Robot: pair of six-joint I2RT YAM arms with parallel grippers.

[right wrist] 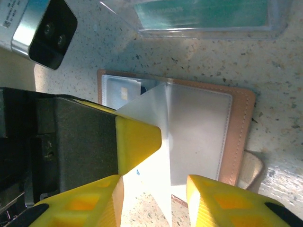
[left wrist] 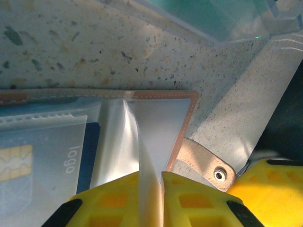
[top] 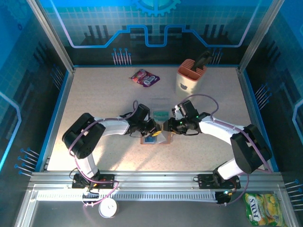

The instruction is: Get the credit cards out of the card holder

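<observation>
Seen from above, two robot arms meet over a small tan card holder [right wrist: 239,137] lying open and flat in the middle of a speckled table [top: 104,94]. The left gripper [left wrist: 150,189] is clenched on a clear sleeve [left wrist: 144,142], a thin plastic leaf it holds upright from the holder's spine. The right gripper [right wrist: 154,189] is released, its yellow fingers [right wrist: 222,203] apart on either side of the leaf's lower edge without pinching it. One of the credit cards [left wrist: 47,165], dark blue with a gold chip, sits inside a pocket on the left half of the holder. Teal cards [right wrist: 203,12] lie in a clear tray [right wrist: 281,14] just beyond the holder. We judge the step in hand to be exposing the pocket so that card can come out. To do it well, we would hold the leaf up gently without lifting the holder. We would then bring the free fingers to the pocket's mouth, take only the card's edge, and slide it straight along the pocket.
</observation>
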